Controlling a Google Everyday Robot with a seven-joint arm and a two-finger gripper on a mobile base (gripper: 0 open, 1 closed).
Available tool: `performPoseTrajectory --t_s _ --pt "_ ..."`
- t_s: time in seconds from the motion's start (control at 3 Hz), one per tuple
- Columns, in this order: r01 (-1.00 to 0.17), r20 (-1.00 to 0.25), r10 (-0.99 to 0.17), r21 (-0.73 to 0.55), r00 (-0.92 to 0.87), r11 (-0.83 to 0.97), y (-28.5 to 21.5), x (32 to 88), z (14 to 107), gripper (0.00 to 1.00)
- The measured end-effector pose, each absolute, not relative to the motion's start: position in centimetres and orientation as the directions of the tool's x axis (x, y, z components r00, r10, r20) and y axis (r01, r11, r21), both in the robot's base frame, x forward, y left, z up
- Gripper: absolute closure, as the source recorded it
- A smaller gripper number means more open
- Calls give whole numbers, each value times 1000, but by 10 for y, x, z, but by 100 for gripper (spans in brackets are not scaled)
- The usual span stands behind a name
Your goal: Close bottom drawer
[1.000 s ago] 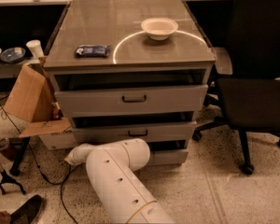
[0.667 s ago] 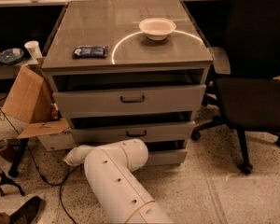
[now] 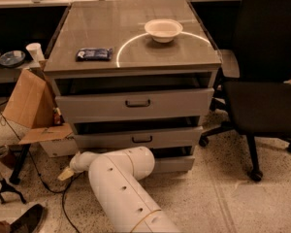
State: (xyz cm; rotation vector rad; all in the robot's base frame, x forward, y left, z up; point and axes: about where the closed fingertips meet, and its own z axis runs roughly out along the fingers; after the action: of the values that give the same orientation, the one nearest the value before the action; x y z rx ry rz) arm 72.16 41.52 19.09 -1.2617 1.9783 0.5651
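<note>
The bottom drawer is the lowest of three grey drawers in the cabinet. It stands slightly pulled out, with a dark gap above its low front. My white arm crosses its left half and hides its handle. My gripper is at the end of the forearm, low by the cabinet's front left corner, near the floor and left of the drawer front. The middle drawer and top drawer are also pulled out a little.
A white bowl and a dark blue packet lie on the cabinet top. A black office chair stands close on the right. A cardboard box, cables and a stand are on the floor at the left.
</note>
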Motion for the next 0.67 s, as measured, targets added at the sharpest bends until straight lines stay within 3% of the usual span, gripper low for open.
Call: performPoseTrajectory --t_s 0.67 --pt "-939 -772 -592 16 -229 343 437 701 191 0"
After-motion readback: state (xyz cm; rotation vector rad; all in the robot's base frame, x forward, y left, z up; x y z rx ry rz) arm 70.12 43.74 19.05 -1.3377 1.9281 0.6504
